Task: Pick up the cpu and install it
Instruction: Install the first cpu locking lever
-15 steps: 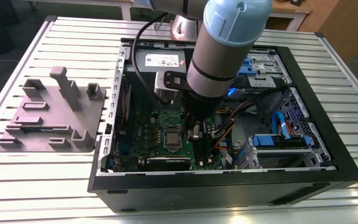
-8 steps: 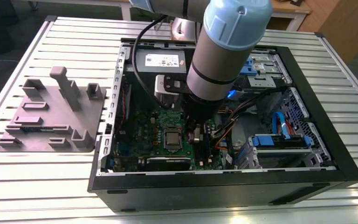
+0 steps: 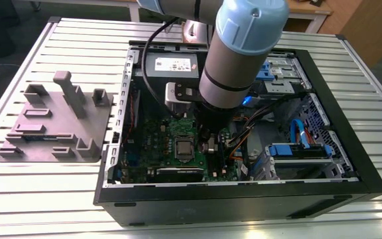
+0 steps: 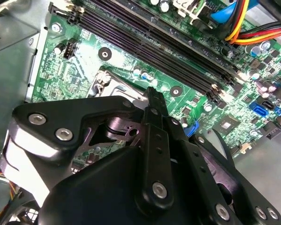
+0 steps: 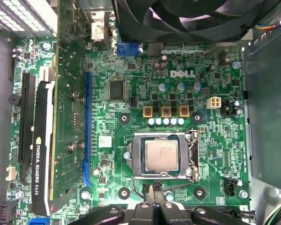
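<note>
The gripper (image 5: 155,193) hangs inside the open computer case (image 3: 350,124), its fingers drawn together with nothing between them, tips just beside the socket frame (image 5: 163,157). The cpu (image 5: 161,155) lies flat in that socket on the motherboard (image 5: 210,140), edges square with the frame, no long axis. The fan (image 5: 187,18) lies beyond.

Exterior view looks down from high; wrist views (close) share motherboard (image 5: 131,93).
</note>
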Motion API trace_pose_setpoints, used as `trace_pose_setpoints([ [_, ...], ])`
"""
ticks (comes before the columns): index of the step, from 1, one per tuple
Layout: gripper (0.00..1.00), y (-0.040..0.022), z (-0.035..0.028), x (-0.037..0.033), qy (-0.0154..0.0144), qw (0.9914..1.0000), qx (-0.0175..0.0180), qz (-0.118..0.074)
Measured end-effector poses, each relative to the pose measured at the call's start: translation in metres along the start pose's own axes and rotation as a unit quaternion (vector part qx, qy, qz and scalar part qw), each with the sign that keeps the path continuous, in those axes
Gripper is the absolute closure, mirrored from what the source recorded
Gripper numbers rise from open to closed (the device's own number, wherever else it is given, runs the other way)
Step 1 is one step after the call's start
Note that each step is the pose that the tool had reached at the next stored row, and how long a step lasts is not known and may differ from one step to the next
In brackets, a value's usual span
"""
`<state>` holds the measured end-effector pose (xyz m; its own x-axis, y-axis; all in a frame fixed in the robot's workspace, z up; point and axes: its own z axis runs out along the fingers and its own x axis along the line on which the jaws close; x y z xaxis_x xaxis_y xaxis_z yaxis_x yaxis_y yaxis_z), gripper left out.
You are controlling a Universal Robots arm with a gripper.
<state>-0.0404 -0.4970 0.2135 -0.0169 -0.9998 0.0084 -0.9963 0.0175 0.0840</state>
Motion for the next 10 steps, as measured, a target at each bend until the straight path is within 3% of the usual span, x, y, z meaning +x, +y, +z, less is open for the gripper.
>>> trace_pose_setpoints([
  [10,0.90,0.0001,0.0046,0.0042,0.0006,0.99996,0.0014,-0.008],
])
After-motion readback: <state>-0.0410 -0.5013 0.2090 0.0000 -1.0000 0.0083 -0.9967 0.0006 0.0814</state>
